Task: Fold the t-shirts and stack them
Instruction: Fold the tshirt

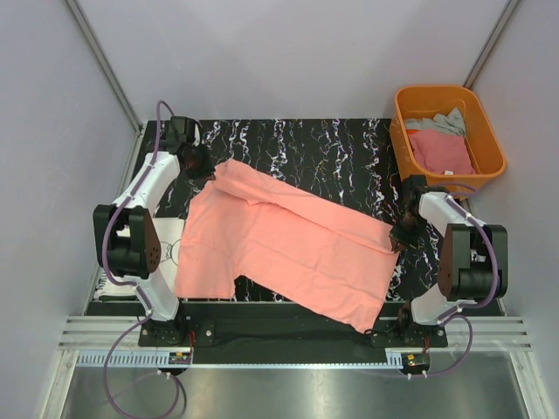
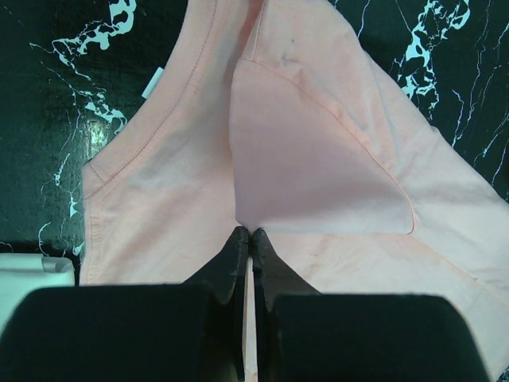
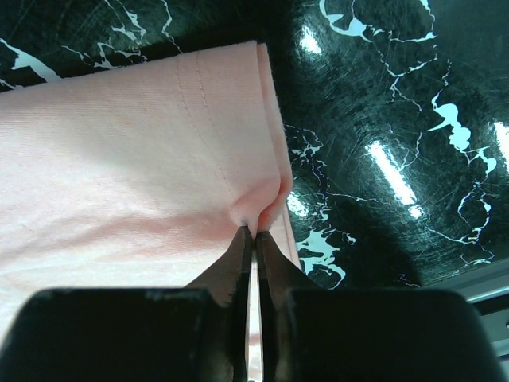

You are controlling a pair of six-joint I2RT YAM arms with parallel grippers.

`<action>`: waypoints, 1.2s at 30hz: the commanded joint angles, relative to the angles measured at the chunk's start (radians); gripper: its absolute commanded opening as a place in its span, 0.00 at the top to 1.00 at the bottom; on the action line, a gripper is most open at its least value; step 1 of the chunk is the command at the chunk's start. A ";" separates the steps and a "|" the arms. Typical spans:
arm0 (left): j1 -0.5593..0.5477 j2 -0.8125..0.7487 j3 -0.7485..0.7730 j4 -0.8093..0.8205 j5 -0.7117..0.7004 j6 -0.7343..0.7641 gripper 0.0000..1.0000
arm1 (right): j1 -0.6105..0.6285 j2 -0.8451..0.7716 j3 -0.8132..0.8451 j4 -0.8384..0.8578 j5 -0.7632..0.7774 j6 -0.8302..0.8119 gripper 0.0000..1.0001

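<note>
A salmon-pink t-shirt (image 1: 288,244) lies spread slantwise over the black marbled table (image 1: 332,148), with one flap folded over along its top. At the shirt's far left corner my left gripper (image 1: 208,172) is shut on a pinch of the folded cloth (image 2: 318,159); in the left wrist view its tips (image 2: 251,233) meet at the fold's edge. My right gripper (image 1: 397,240) is at the shirt's right edge. Its tips (image 3: 254,231) are shut on a puckered bit of the hem (image 3: 238,119). A white t-shirt with dark print (image 1: 170,249) peeks out under the pink one's left side.
An orange tub (image 1: 437,90) stands at the back right and holds a deeper pink t-shirt (image 1: 441,150) and a grey one (image 1: 441,122). Grey walls close in the table on three sides. A metal rail runs along the near edge.
</note>
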 commanded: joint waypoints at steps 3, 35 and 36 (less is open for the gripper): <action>0.014 -0.021 -0.005 0.018 -0.023 0.012 1.00 | -0.006 0.009 -0.002 -0.010 0.000 0.012 0.93; 0.018 -0.167 -0.236 0.062 -0.066 -0.037 1.00 | -0.006 0.049 0.001 0.005 -0.003 0.000 0.90; 0.018 -0.153 -0.236 0.064 -0.066 -0.037 1.00 | -0.006 0.047 0.003 0.006 -0.003 -0.002 0.90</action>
